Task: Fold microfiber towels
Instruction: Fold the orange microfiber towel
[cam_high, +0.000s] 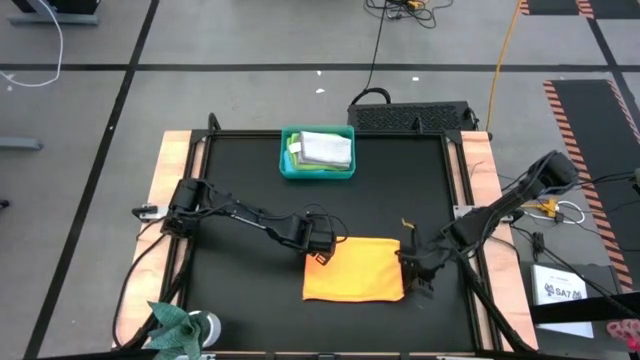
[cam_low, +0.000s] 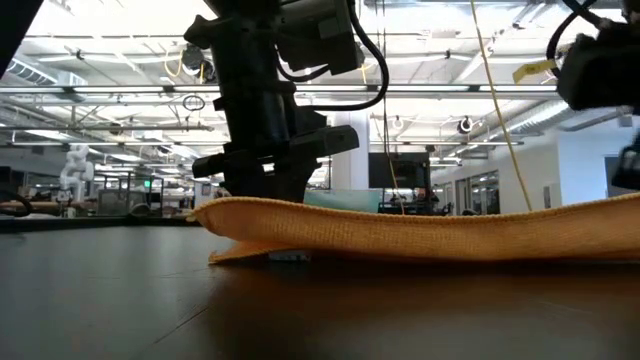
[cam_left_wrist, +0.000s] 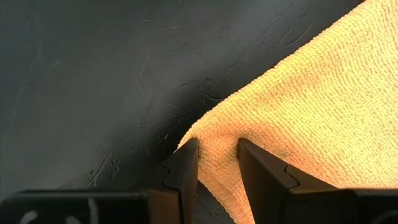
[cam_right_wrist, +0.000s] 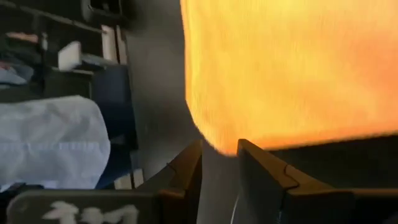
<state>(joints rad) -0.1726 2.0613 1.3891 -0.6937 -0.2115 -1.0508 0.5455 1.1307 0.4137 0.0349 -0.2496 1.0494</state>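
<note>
Black matting covers the table (cam_high: 240, 160), and on its near half lies the orange-yellow towel (cam_high: 355, 270), already doubled into a flat rectangle. My left gripper (cam_left_wrist: 217, 163) is clenched on that towel's left corner, cloth pinched between both fingers. My right gripper (cam_right_wrist: 219, 155) sits at the towel's right edge with no cloth between its fingers yet, and I judge it is closing on that corner.

I reckon I am in the middle of folding this one: the next move calls for both corners to rise together and travel across evenly, so the edges meet without bunching.

At the far edge the teal bin (cam_high: 289, 168) holds other towels (cam_high: 325, 148), well apart from my work. A green plant-like thing (cam_high: 175, 325) stands at the near left corner, also clear of the fold.
</note>
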